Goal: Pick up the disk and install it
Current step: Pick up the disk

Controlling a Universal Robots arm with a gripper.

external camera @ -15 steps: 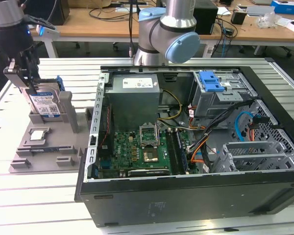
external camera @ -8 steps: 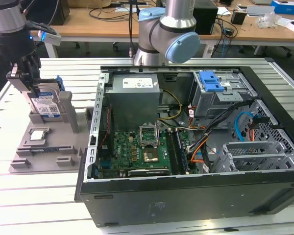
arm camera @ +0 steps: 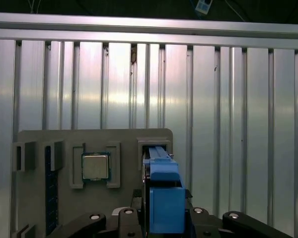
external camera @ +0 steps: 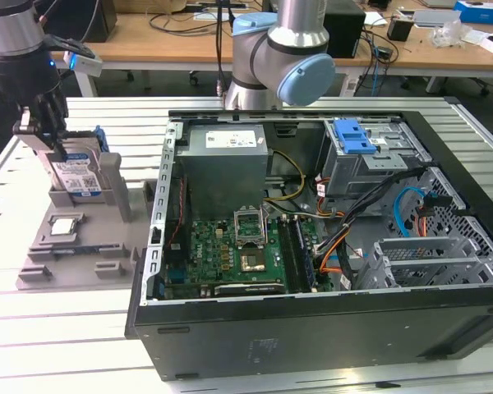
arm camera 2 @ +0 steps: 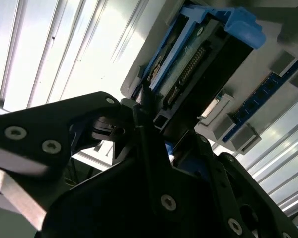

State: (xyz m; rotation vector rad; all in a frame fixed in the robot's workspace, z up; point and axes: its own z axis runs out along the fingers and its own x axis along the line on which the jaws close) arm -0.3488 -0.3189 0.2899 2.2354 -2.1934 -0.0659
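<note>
Nearest to me in the exterior view runs the black side wall of the open computer case point(external camera: 312, 328), sitting on the ribbed aluminium table point(external camera: 33, 345). Inside it lies the green motherboard point(external camera: 230, 254).

On the exterior view's left, just beside the case, is a flat grey plastic holder tray point(external camera: 74, 271). A small square silver chip point(external camera: 63, 226) rests in a pocket near the tray's middle. The first wrist view also looks down on the tray point(arm camera: 124, 144) and the chip point(arm camera: 96, 166).

At the far end of the tray stands the disk point(external camera: 80, 172), a flat silver-metal hard drive with a blue-and-white label and blue plastic side rails. It is upright on its edge, its lower end down in the tray's slot.

The black gripper point(external camera: 53, 146) is at the top of the disk. In the first wrist view its fingers point(arm camera: 139, 213) sit tight against both sides of the disk's blue rail point(arm camera: 165, 198), closed on it (I see no gap on either side). The second wrist view shows the disk's connector end point(arm camera 2: 198, 54).

Farther back, in the case's far right corner, is a grey metal cage point(external camera: 370, 160) with a blue latch point(external camera: 353, 135). Behind the case rises the arm's silver-and-blue base point(external camera: 279, 49), with wooden desks point(external camera: 164, 41) beyond it.
</note>
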